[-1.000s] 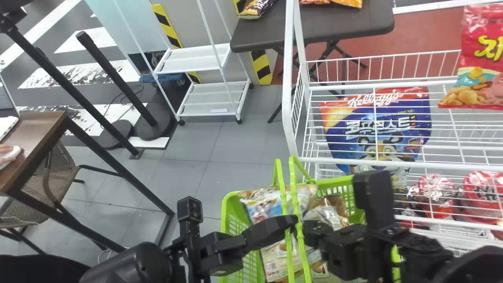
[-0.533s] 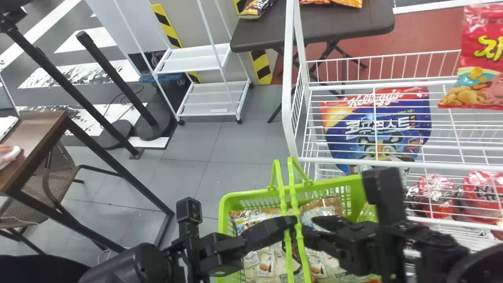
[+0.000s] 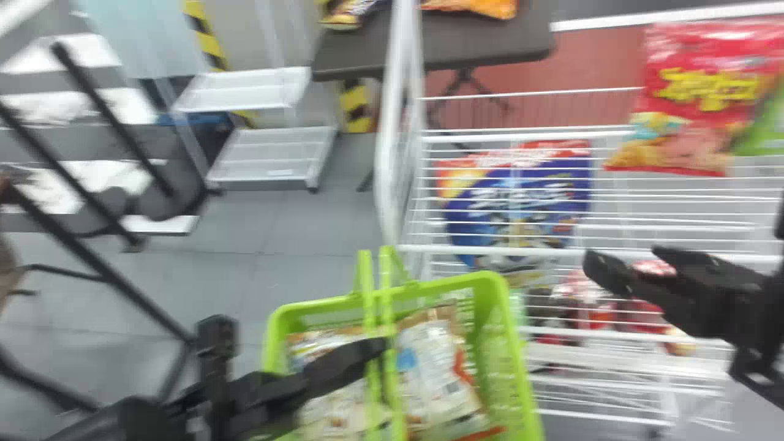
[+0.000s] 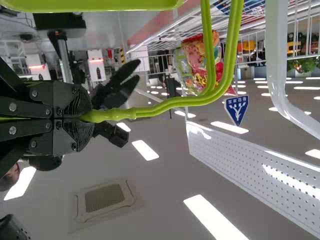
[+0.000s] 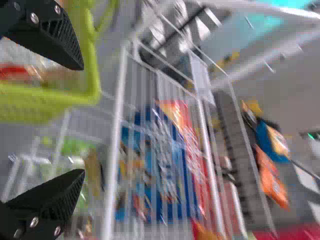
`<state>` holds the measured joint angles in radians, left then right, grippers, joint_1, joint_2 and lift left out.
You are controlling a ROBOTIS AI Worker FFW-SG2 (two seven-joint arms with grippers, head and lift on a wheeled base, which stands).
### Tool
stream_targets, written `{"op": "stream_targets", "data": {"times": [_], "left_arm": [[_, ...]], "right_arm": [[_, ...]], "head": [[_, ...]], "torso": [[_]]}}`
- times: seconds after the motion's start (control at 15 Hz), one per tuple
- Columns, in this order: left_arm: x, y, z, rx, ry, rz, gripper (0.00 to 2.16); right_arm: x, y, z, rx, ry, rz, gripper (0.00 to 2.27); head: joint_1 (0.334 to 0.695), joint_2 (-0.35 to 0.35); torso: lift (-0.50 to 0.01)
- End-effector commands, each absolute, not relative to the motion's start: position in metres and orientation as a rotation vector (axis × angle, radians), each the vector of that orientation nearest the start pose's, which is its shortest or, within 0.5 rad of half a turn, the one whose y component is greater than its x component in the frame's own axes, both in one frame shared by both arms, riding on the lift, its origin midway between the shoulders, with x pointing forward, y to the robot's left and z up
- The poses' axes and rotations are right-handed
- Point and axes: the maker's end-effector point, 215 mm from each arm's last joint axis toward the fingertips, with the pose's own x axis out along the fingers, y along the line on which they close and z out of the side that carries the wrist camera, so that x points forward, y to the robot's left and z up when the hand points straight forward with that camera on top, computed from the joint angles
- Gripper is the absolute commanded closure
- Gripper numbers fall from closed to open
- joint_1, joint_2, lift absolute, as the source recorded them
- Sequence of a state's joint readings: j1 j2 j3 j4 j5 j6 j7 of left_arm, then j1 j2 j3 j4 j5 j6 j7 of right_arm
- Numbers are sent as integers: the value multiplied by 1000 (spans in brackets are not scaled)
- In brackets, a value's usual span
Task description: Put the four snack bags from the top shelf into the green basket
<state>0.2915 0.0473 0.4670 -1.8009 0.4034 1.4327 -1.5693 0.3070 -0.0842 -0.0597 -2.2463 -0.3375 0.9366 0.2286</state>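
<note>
In the head view my left gripper (image 3: pixel 384 348) is shut on the handles of the green basket (image 3: pixel 517 367); the left wrist view shows the gripper (image 4: pixel 86 116) clamped around the green handle (image 4: pixel 192 101). Several snack bags (image 3: pixel 432 361) lie inside the basket. My right gripper (image 3: pixel 634 264) is open to the right of the basket, over the white rack's front. In the right wrist view its gripper (image 5: pixel 77 119) has parted fingers with nothing between them. A red snack bag (image 3: pixel 704 98) is on the top shelf, with a green bag (image 3: pixel 765 125) at its right.
The wire rack (image 3: pixel 490 251) stands right of the basket, with a blue cereal bag (image 3: pixel 520 199) and red packages (image 3: pixel 588 294) lower down. A dark table (image 3: pixel 453 46) and a white cart (image 3: pixel 269 150) are behind. Black poles (image 3: pixel 116 128) stand at the left.
The head view has turned right, bringing the green bag into sight. My right gripper has left the area beside the basket handles and moved right and upward. The left one still holds the handles.
</note>
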Motion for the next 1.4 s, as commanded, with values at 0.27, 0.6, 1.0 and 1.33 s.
{"op": "stream_targets", "data": {"times": [0.27,0.6,1.0,1.33], "left_arm": [[282,173,-375,-1411,639,-1080,2145],[280,175,-379,-1416,641,-1070,2145],[280,175,-381,-1412,637,-1070,2145],[280,174,-381,-1413,638,-1071,2145]], "right_arm": [[574,-260,-360,102,259,143,33],[644,-271,-372,92,186,112,46],[666,-259,-384,74,192,142,1639],[650,-260,-380,72,177,142,2250]], "head": [[695,-76],[695,-121],[695,-108],[695,-102]], "torso": [[0],[0],[0],[0]]}}
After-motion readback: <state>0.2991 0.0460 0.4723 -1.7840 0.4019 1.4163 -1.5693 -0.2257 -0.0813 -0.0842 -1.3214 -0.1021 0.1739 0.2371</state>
